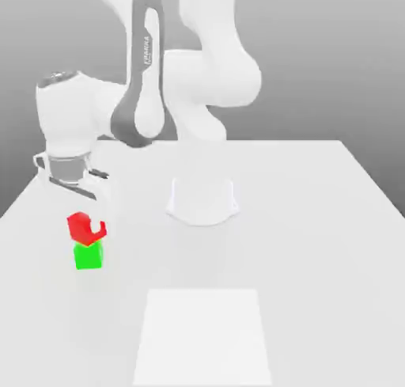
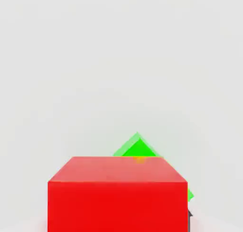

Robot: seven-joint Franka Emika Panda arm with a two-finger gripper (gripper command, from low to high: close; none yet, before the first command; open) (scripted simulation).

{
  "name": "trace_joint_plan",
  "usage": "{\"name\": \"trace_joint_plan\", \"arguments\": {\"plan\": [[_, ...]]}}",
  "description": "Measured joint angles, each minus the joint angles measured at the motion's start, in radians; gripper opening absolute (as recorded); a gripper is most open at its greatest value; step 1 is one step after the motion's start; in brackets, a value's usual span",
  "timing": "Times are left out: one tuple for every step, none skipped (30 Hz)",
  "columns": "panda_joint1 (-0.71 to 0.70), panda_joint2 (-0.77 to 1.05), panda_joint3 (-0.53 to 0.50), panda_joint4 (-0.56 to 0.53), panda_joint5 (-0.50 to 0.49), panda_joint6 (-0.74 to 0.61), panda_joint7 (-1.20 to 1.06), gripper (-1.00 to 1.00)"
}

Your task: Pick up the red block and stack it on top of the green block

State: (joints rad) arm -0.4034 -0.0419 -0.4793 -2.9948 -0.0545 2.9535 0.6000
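Note:
The red block sits directly over the green block near the exterior view's left, and it is turned at an angle to the green one. I cannot tell whether the two blocks touch. My gripper reaches down from above and is shut on the red block; a white finger covers part of its side. In the hand view the red block looms close, and corners of the green block stick out from under it.
The arm's white round base stands mid-table, to the exterior view's right of the blocks. A paler square patch marks the white table near its front edge.

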Motion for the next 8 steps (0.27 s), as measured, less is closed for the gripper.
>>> {"name": "trace_joint_plan", "arguments": {"plan": [[0.0, 0.0, 0.0, 0.0, 0.0, 0.0, 0.0, 1.0], [0.0, 0.0, 0.0, 0.0, 0.0, 0.0, 0.0, 1.0], [0.0, 0.0, 0.0, 0.0, 0.0, 0.0, 0.0, 1.0], [0.0, 0.0, 0.0, 0.0, 0.0, 0.0, 0.0, 1.0], [0.0, 0.0, 0.0, 0.0, 0.0, 0.0, 0.0, 1.0], [0.001, 0.014, 0.0, 0.0, 0.006, 0.014, -0.004, 1.0], [0.001, 0.005, 0.0, 0.0, 0.006, 0.005, -0.004, 1.0], [-0.003, -0.016, 0.002, 0.0, -0.002, -0.016, 0.001, 1.0]]}}
